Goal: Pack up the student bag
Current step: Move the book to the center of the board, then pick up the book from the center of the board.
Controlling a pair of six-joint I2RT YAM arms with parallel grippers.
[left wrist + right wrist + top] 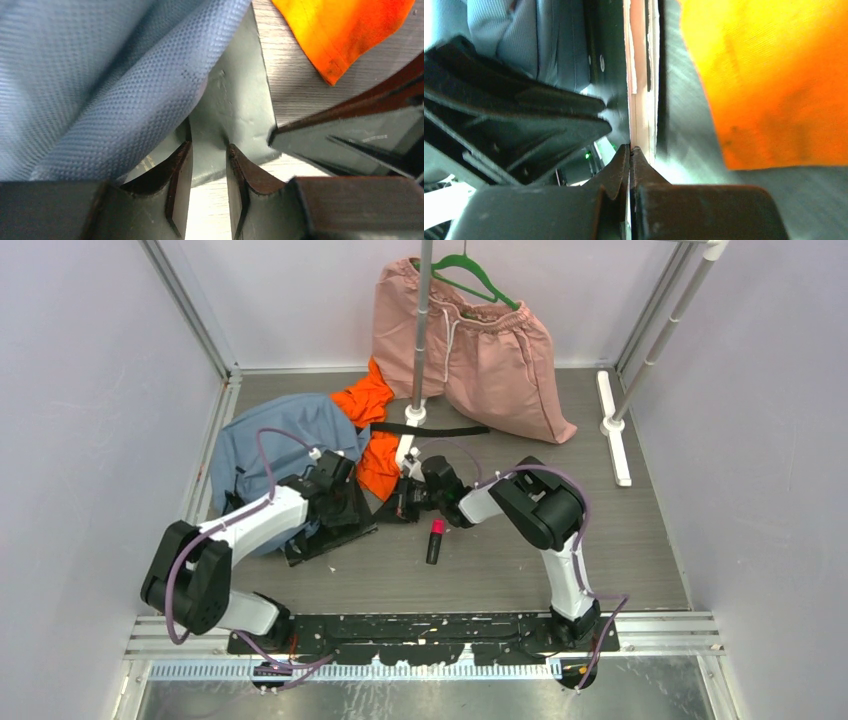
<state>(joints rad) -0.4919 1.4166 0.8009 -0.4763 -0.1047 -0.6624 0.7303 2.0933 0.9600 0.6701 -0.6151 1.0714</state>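
The student bag [272,440] lies slumped on the left half of the worktop [530,550]. Its long axis runs from the near left up toward the far middle, where it meets the orange cloth [368,405]. A flat dark grey pad sticks out toward the centre, and both arms converge on that pad.

The left fingers [176,172] are a narrow way apart. In the left wrist view they hang over the near edge of the pad with the blue fabric just to their left. The pad shows across the gap, but I cannot see them gripping it.

The right fingers [616,175] are pressed together. A thin pale edge runs straight away from their tips, with a dark cover on one side and the orange cloth on the other. Whether that edge is actually pinched I cannot tell.

The left arm is the nearer one to the bag's body. The opening lies left of the right fingers, so anything carried in has to travel leftward across the pad. A pink-capped marker [436,540] lies just near of the right fingers, its length pointing near to far, and it is probably a thing to pack.
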